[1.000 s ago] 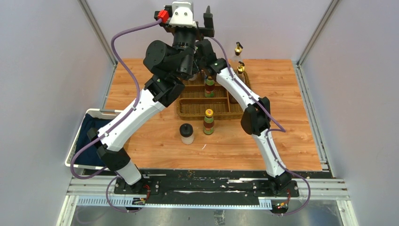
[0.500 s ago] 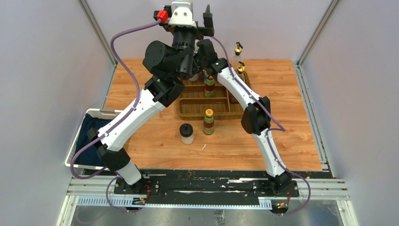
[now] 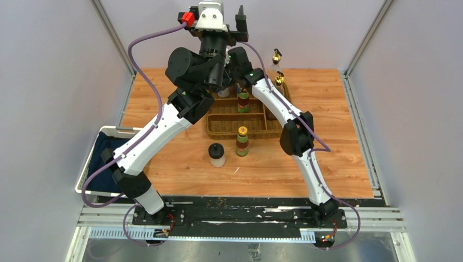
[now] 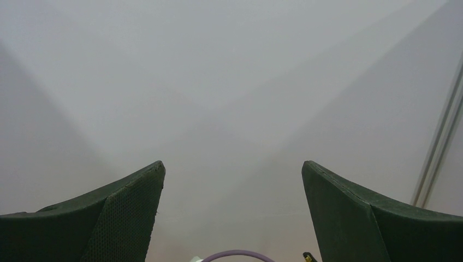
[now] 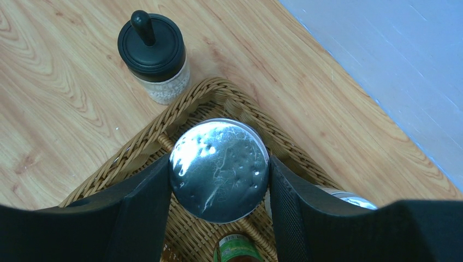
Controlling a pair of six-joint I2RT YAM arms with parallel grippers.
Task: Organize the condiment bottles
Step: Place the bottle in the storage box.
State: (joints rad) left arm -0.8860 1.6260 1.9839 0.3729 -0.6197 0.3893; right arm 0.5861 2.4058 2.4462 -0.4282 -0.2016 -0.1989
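Note:
My right gripper is shut on a silver-lidded shaker, held over the back corner of the brown wicker tray. A second silver lid peeks out behind the right finger. Below sits a green-capped sauce bottle in the tray, also in the top view. A black-lidded jar stands on the table just outside that corner. Another sauce bottle and black-lidded jar stand in front of the tray. Two gold-spouted cruets stand at the tray's back right. My left gripper is open, raised, facing the back wall.
A white bin holding dark cloth sits off the table's left edge. Grey walls enclose the table on three sides. My left arm crosses above the tray's back left and hides the right gripper from the top camera.
The right arm has lowered slightly with the shaker in its grip. The left arm has not moved.

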